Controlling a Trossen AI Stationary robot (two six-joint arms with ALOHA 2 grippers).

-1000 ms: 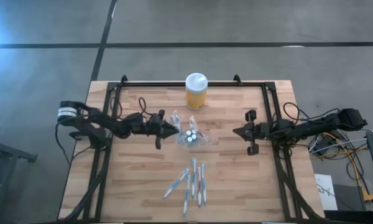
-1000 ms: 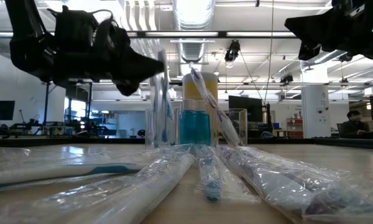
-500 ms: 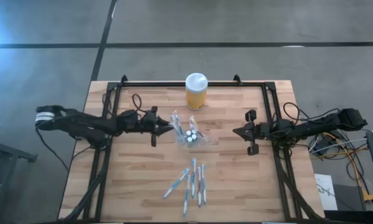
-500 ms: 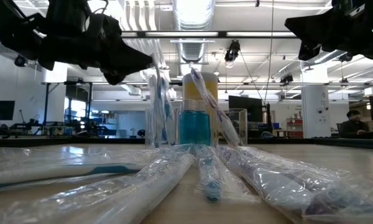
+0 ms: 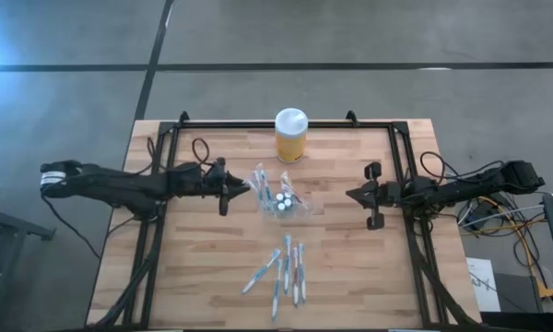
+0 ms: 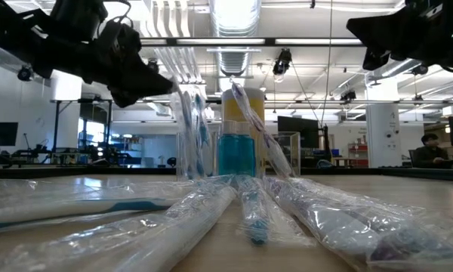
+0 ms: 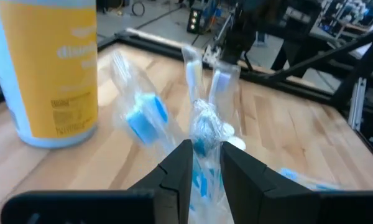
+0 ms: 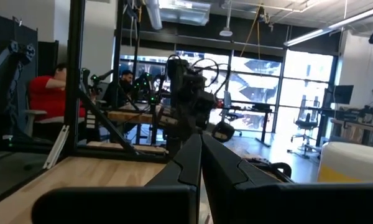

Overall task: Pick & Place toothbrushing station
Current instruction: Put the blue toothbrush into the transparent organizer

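The toothbrushing station [image 5: 286,205], a low see-through holder, stands at mid-table with several plastic-wrapped toothbrushes [image 6: 187,121] standing in it. A yellow jar with a white lid [image 5: 290,136] stands behind it. My left gripper [image 5: 246,187] is just left of the station, above the table, part open at the upper end of one wrapped toothbrush [image 7: 204,127]. In the low view my left gripper [image 6: 166,85] is at the upper left. My right gripper [image 5: 350,195] hovers to the right of the station, shut and empty. My left gripper's two fingers stand apart, with the upper end of a wrapped toothbrush [image 7: 205,149] at their tips. The fingers come nearly level from the table's left. The brush leans toward the gripper, and its lower end stays in the station.
Several loose wrapped toothbrushes [image 5: 284,267] lie on the near half of the table and fill the front of the low view [image 6: 234,211]. A dark metal frame [image 5: 170,138] runs along the table's left, far and right sides. People sit in the room beyond the table [image 8: 46,93].
My left gripper has drawn back toward the table's left edge, staying part open. The top of the wrapped toothbrush at its fingertips has tipped leftward with it, while the brush's lower end and the station have stayed in place.
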